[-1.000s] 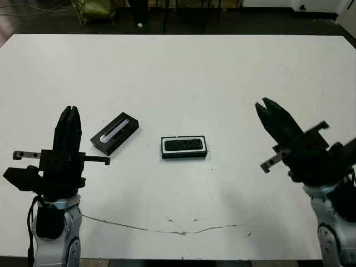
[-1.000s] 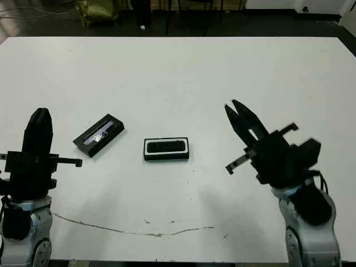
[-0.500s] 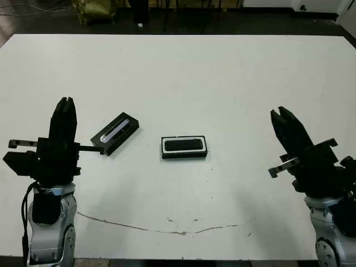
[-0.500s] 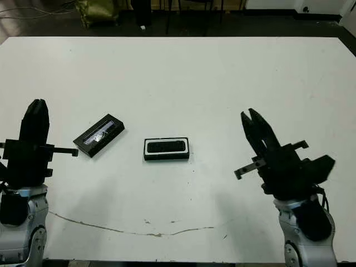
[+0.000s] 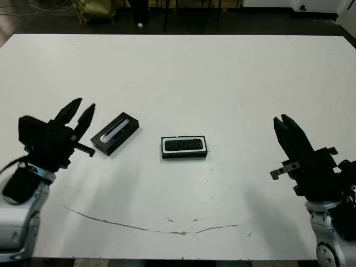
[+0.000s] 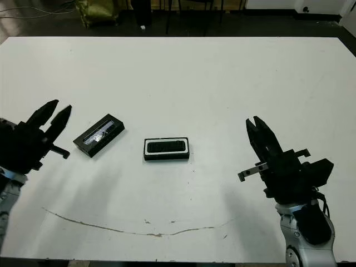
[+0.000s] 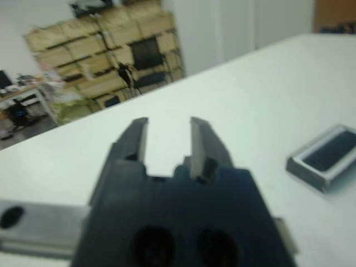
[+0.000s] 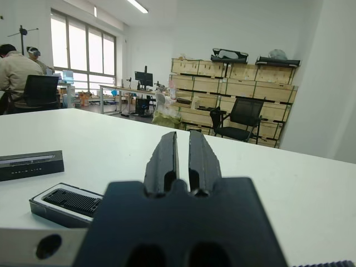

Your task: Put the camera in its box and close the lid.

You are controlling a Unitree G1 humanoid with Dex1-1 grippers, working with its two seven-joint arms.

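The camera [image 5: 184, 145] already sits in the box [image 5: 184, 155], between both end effectors. The lid [image 5: 114, 133], rigid, light and probably slick, lies just to the right of the spread-open left end effector [image 5: 79, 109]; its long edges suit gripping. The right end effector [image 5: 282, 122] is nearly clenched, empty.

Left wrist view blurred throughout: box [image 7: 325, 157] soft-edged near the frame edge, dark insert inside it not resolvable as the camera there. Lid out of that frame.

Right wrist view: lid [image 8: 30, 164] cut off at the picture's edge; one end missing. Its printing too small to read.

Head views: left arm cut by the frame edge past the left gripper [image 5: 79, 112]. Window strip on the lid shows only glare. Surface's near corners out of frame.
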